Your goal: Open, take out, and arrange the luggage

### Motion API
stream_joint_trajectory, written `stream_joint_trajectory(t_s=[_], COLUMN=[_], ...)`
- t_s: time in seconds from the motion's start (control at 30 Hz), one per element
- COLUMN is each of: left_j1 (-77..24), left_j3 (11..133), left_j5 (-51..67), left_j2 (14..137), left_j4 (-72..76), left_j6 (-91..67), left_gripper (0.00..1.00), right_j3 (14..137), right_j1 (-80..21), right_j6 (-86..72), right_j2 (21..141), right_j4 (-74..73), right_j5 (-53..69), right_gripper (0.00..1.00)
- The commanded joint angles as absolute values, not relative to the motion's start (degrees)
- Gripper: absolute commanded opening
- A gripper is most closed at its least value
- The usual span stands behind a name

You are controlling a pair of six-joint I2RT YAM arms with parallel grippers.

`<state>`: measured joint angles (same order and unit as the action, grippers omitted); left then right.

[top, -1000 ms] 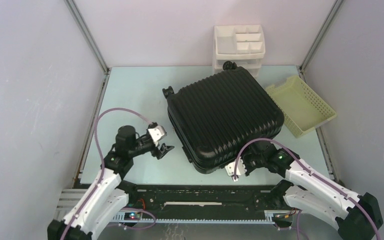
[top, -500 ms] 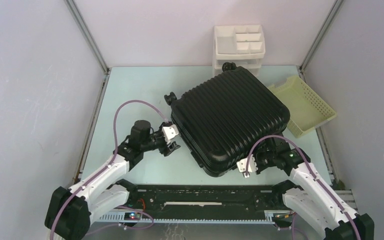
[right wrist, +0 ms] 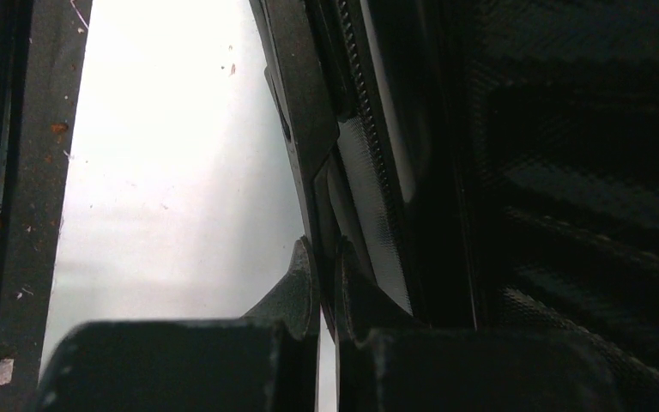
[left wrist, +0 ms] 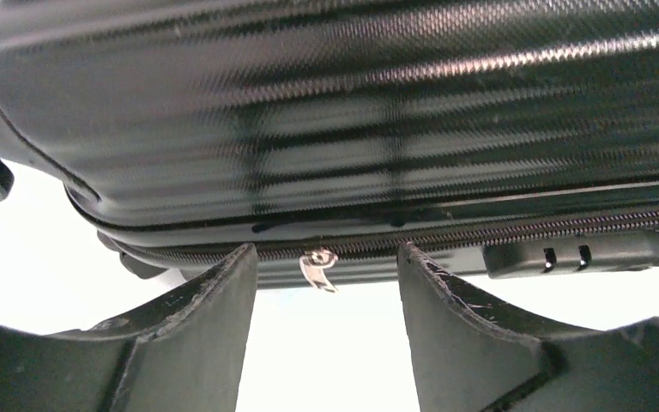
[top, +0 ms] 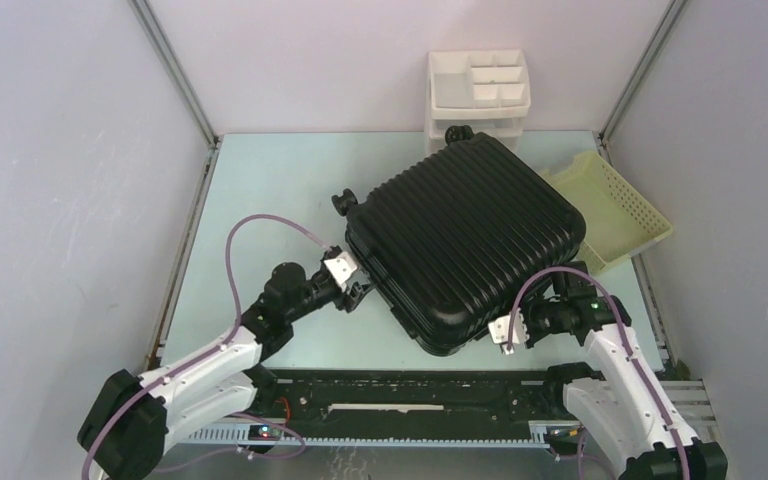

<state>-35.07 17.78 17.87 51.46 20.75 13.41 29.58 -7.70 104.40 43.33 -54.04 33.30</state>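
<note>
The luggage (top: 465, 240), a black ribbed hard-shell suitcase, lies flat and zipped shut, turned at an angle on the table. My left gripper (top: 358, 290) is at its left side. In the left wrist view this gripper (left wrist: 326, 262) is open, and a small metal zipper pull (left wrist: 317, 269) hangs from the zipper line between its fingertips, untouched. My right gripper (top: 493, 333) is at the luggage's near corner. In the right wrist view its fingers (right wrist: 305, 275) are pressed together on a thin dark tab at the luggage's seam (right wrist: 369, 172).
A white drawer organizer (top: 478, 90) stands at the back, just behind the luggage's far wheel (top: 457, 132). A pale yellow perforated basket (top: 620, 205) lies at the right, with the luggage's right corner against it. A black rail (top: 400, 392) runs along the near edge.
The luggage has slid right and turned, moving together with my right gripper, and still touches the basket. My left arm has followed rightward to the luggage's side, its jaws slightly narrower.
</note>
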Motion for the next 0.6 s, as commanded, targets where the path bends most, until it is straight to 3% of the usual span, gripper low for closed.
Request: stream_joint_trajectory(t_s=[0.0, 0.17, 0.57], left_j1=[-37.14, -37.38, -37.35], left_j3=[12.04, 4.97, 6.99], left_j5=[11.79, 9.11, 10.78], left_j2=[48.11, 45.29, 55.32], left_j4=[28.64, 35.89, 44.83], left_j6=[8.01, 5.67, 9.77], left_gripper=[0.66, 0.67, 0.67], right_j3=[31.45, 31.38, 31.38], right_j1=[-3.45, -2.21, -0.44], right_j6=[105.70, 108.01, 110.46], right_j2=[43.75, 44.24, 45.32], right_j4=[-60.64, -62.44, -65.37], right_j5=[32.12, 32.93, 33.90], right_gripper=[0.00, 0.00, 0.00])
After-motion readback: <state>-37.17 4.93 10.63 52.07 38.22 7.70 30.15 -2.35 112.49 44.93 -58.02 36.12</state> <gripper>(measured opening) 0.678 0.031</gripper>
